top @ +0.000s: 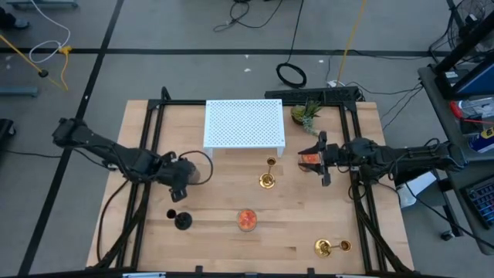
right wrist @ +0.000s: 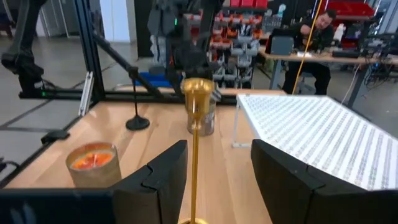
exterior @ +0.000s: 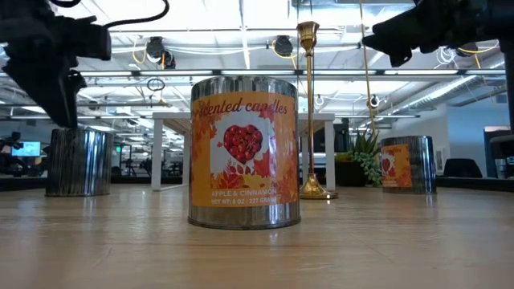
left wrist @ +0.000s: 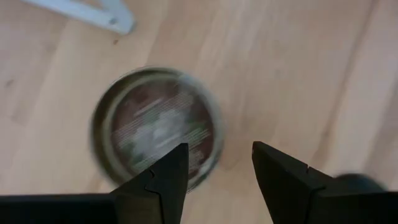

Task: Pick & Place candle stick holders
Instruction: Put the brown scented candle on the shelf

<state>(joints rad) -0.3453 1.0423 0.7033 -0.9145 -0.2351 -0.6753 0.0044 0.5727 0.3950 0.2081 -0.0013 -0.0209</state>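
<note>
Upright on the table: grey cup (top: 202, 174) at left, black holder (top: 182, 221), orange cup (top: 247, 219) centre, another (top: 308, 159) right, gold holder (top: 268, 179); second gold holder (top: 326, 247) stands too.

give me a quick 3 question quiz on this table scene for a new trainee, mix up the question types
1. Which cup sits below the left gripper? A grey, B orange, C none
2. How many orange cups show in the high view?
3. True or false: the left gripper is shut.
Key: 1 A, the grey cup. 2 two, the middle orange cup and the right orange cup. 3 false, its fingers are apart.
</note>
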